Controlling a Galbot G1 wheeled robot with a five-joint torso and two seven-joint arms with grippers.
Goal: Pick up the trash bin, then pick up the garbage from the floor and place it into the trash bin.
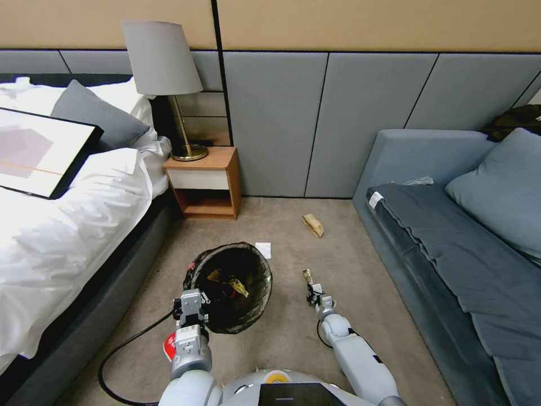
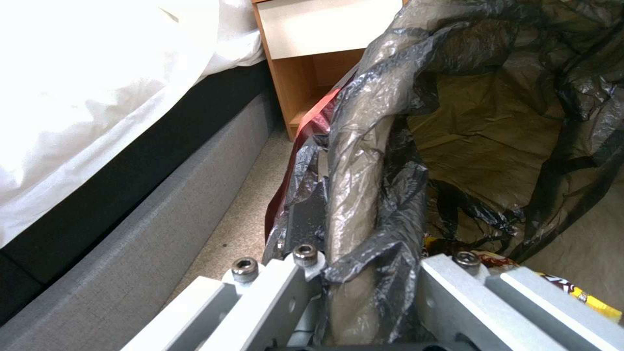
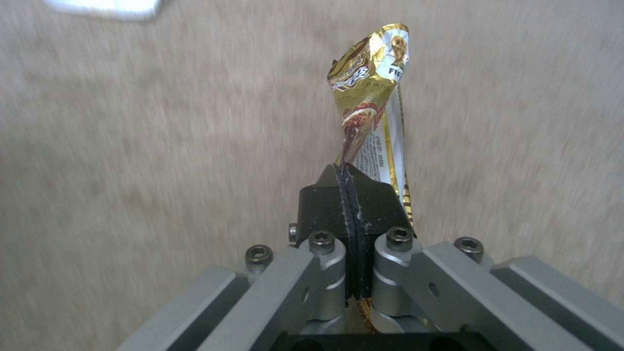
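Note:
The trash bin (image 1: 251,312), lined with a black crinkly bag, hangs tilted just above the carpet between the bed and sofa, with yellow wrappers (image 1: 238,286) inside. My left gripper (image 1: 193,301) is shut on its near rim; the left wrist view shows the bag-covered rim (image 2: 354,195) pinched in the left gripper (image 2: 364,265). To the bin's right, my right gripper (image 1: 313,293) is shut on a gold snack wrapper (image 1: 307,276), which stands up from the right gripper (image 3: 344,176) as a twisted wrapper (image 3: 372,92) over the carpet. More garbage lies farther off: a brown paper bag (image 1: 313,224) and a white paper scrap (image 1: 263,249).
A bed (image 1: 67,225) borders the left, with a wooden nightstand (image 1: 205,183) and lamp (image 1: 163,62) behind the bin. A grey sofa (image 1: 451,242) lines the right. A red wrapper (image 1: 168,344) lies on the carpet beside my left arm, next to a black cable (image 1: 121,347).

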